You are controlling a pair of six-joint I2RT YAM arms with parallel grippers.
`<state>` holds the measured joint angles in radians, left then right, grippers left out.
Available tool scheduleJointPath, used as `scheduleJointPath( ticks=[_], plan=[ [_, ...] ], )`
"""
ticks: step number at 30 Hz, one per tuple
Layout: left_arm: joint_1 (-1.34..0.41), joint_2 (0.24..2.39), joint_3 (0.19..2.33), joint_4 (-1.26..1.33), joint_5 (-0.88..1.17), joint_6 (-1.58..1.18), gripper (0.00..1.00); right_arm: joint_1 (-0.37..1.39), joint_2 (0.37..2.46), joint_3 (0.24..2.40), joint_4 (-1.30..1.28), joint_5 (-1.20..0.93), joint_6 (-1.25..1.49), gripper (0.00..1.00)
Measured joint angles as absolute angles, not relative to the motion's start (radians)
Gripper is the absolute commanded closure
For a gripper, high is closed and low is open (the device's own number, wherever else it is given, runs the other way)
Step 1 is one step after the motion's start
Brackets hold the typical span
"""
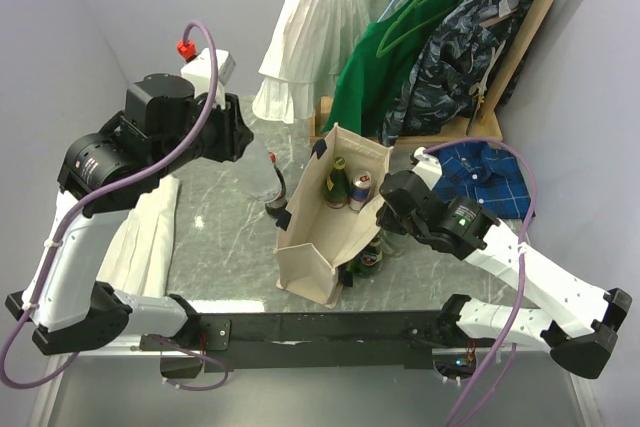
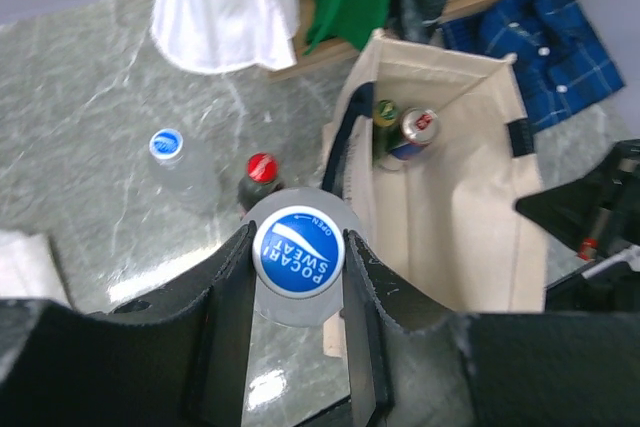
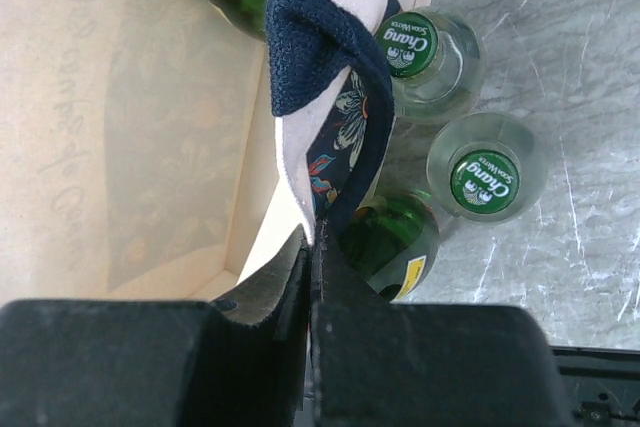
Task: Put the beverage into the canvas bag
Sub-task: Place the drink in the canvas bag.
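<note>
A clear Pocari Sweat beverage bottle with a blue cap [image 2: 298, 252] hangs above the table, and my left gripper [image 2: 298, 259] is shut on its neck, just left of the canvas bag [image 2: 455, 217]. The cream bag [image 1: 322, 247] stands upright and open. Inside it are a green bottle [image 2: 384, 113] and a can [image 2: 418, 126]. My right gripper [image 3: 313, 247] is shut on the bag's right rim [image 3: 292, 162], beside the navy handle [image 3: 312, 42].
A clear blue-capped bottle [image 2: 167, 147] and a red-capped dark bottle [image 2: 261, 169] stand left of the bag. Two Chang soda bottles [image 3: 408, 45] [image 3: 484, 179] and a green bottle [image 3: 398, 237] stand right of it. A white cloth [image 1: 140, 232] lies left; hanging clothes [image 1: 400, 47] stand behind.
</note>
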<state>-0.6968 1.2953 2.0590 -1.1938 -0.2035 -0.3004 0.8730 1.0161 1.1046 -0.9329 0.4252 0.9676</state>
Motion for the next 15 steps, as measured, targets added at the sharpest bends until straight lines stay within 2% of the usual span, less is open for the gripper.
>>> scheduleJointPath(
  ticks=[15],
  plan=[
    [-0.868, 1.404, 2.194, -1.160, -0.204, -0.258, 0.99, 0.873, 1.003, 1.084, -0.920, 0.426, 0.979, 1.00]
  ],
)
